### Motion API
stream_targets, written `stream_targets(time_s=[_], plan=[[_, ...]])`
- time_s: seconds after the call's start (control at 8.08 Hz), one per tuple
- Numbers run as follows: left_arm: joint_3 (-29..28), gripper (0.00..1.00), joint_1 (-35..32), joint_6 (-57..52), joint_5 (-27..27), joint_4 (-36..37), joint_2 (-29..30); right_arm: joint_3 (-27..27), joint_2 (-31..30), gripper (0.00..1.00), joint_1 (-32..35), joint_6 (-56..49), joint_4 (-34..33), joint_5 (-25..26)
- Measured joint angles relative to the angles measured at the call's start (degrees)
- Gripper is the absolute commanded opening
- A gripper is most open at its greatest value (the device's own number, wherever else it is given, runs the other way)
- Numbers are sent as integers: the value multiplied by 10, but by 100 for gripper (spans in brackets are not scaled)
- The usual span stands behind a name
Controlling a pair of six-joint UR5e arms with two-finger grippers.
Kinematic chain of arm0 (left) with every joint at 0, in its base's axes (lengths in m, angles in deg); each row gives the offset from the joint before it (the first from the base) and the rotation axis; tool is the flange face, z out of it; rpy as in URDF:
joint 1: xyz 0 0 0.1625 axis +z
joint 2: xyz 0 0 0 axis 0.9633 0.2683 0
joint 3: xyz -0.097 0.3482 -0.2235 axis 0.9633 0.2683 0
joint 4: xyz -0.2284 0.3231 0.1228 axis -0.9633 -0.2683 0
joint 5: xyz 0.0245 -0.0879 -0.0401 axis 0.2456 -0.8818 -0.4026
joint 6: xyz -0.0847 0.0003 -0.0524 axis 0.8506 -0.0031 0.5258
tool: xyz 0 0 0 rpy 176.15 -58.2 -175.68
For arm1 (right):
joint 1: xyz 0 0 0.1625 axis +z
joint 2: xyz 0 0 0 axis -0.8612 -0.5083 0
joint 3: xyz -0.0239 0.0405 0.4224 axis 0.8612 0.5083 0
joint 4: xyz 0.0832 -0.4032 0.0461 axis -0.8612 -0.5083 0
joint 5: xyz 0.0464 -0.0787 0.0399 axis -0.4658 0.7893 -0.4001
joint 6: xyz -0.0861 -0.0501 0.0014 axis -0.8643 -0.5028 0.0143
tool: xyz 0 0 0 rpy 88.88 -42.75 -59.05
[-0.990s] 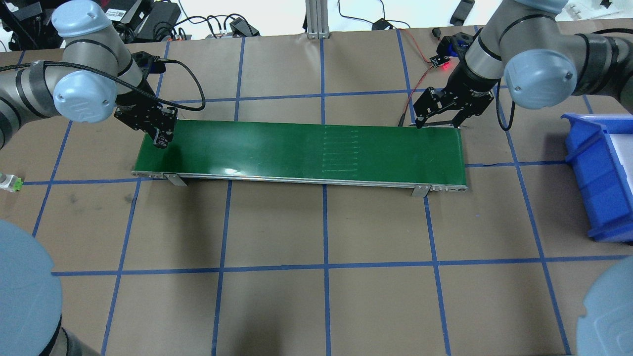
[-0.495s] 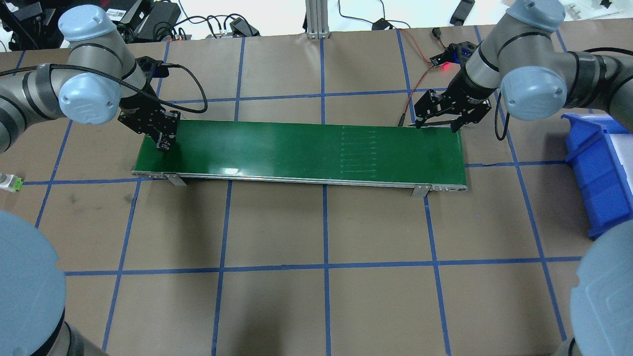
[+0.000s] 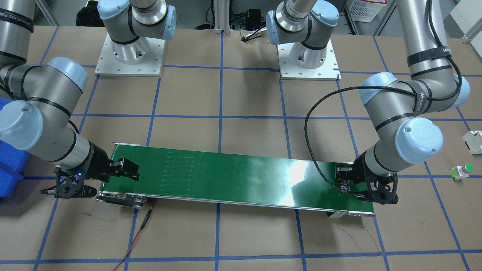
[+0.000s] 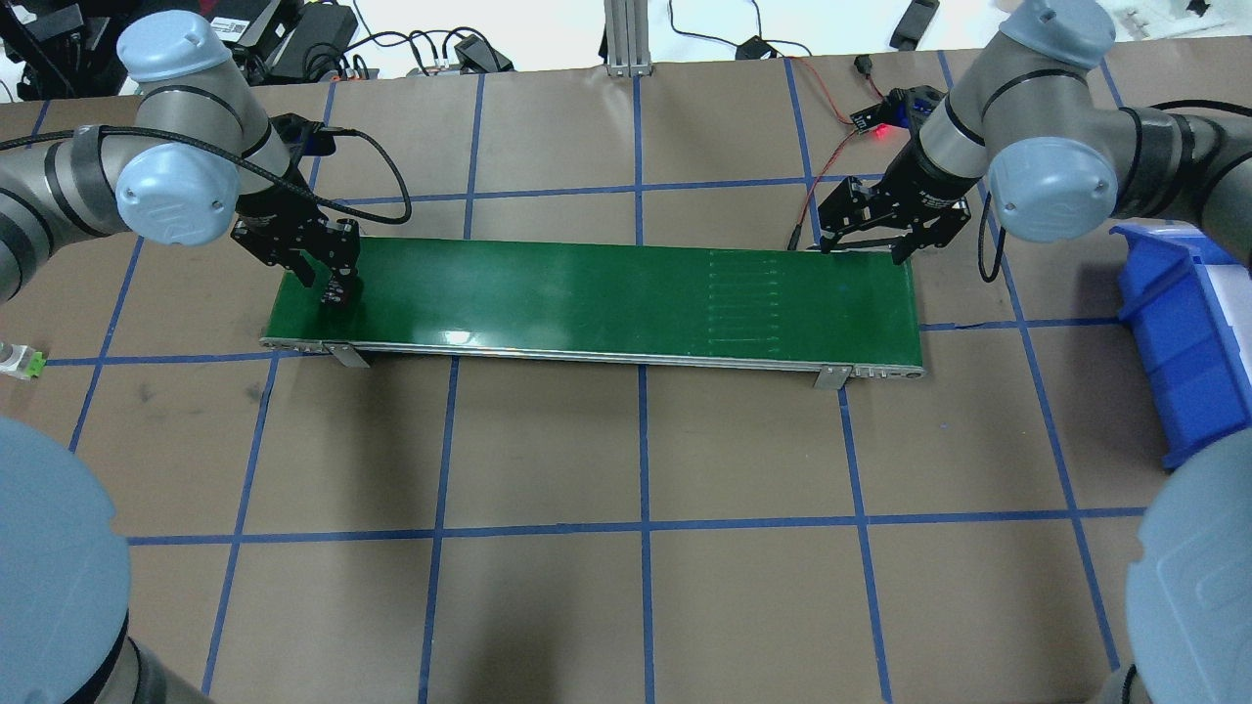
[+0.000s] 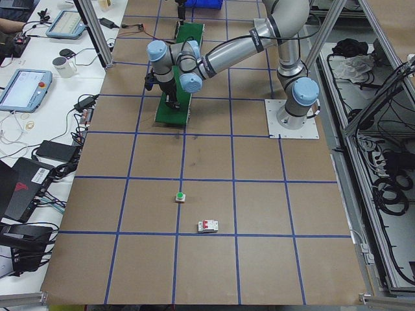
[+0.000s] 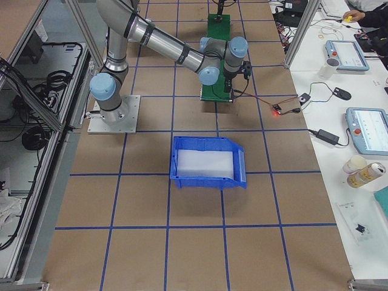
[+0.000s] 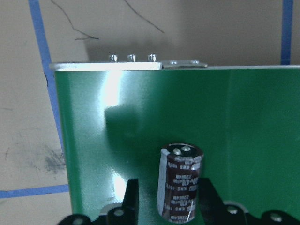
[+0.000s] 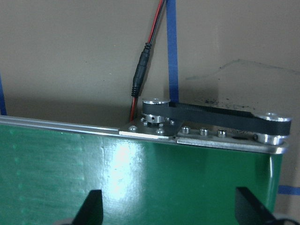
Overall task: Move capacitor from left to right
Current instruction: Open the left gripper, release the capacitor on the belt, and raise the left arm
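The capacitor (image 7: 180,187) is a stubby dark cylinder with a silvery stripe. It lies on its side on the left end of the green belt (image 4: 606,293). My left gripper (image 4: 328,284) is open around it, and in the left wrist view its fingers (image 7: 131,199) stand apart on either side of it. In the front view the capacitor (image 3: 343,185) shows between the left gripper's (image 3: 348,183) fingers. My right gripper (image 4: 861,246) is open and empty over the far edge of the belt's right end. The right wrist view shows its fingers (image 8: 93,206) wide apart over the belt (image 8: 140,173).
A blue bin (image 4: 1174,323) stands at the right of the table. A white button with a green cap (image 3: 461,171) and a white boxy block (image 3: 475,141) lie left of the belt on the table. A red wire (image 4: 831,156) runs to the belt's far right corner.
My left gripper's fingers have spread apart over the belt's left end. The pale seam marks on the belt have moved to the right. The right arm has shifted slightly.
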Motion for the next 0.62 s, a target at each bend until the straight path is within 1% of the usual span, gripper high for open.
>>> stream_targets(time_s=[0.12,0.25,0.37,0.62], plan=[[-1,78,0,10,2,-1,-4,0,0,100,0,1,0,0],[-5,85,-2,26,4,-9,-10,-1,1,100,0,1,0,1],[-8,100,-7,47,4,-27,-18,-1,1,100,0,1,1,1],[-11,100,-33,101,5,-75,-49,-3,2,100,0,2,1,0]])
